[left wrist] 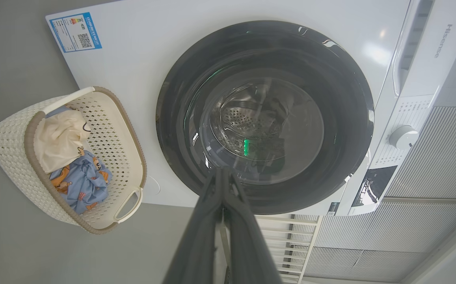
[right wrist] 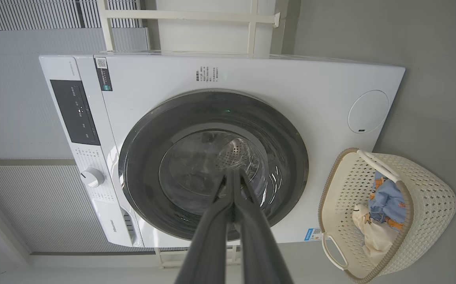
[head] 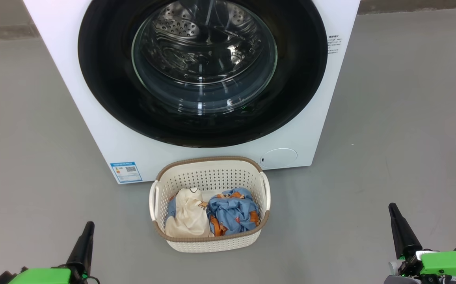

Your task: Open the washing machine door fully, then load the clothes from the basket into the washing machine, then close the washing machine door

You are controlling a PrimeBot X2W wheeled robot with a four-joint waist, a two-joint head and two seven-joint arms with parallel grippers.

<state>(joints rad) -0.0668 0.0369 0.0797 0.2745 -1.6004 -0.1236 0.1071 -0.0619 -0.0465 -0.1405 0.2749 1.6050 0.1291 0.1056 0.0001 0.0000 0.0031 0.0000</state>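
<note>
Head view: washing machine door point(head: 203, 67) sits flush on the washing machine point(head: 93, 134). I judge it shut, so step one is not begun. Basket point(head: 212, 240) stands on the floor point(head: 34, 157) right against the machine's front, directly under the door. The clothes point(head: 212, 215) are in it, cream piece toward the machine's blue label point(head: 125, 172), blue printed piece beside it. Left gripper point(left wrist: 222, 173) and right gripper point(right wrist: 233, 173) both hang well back from the machine. Each has its fingers point(left wrist: 202, 228) pressed tip to tip, nothing held.

Risks as I see them:
- I can't pick out a handle or the hinge side on that glossy black ring. If I hook the wrong edge, the tips skid off or I pull against the hinge.
- Closed tips may not catch the rim, so I'd need to part them first.
- Basket is so near the machine that the door's swing, or my base rolling in, could knock it. I can't tell the clearance under the door.
- At loading, soft cloth trailing over the machine's opening would get pinched when the door shuts.
</note>
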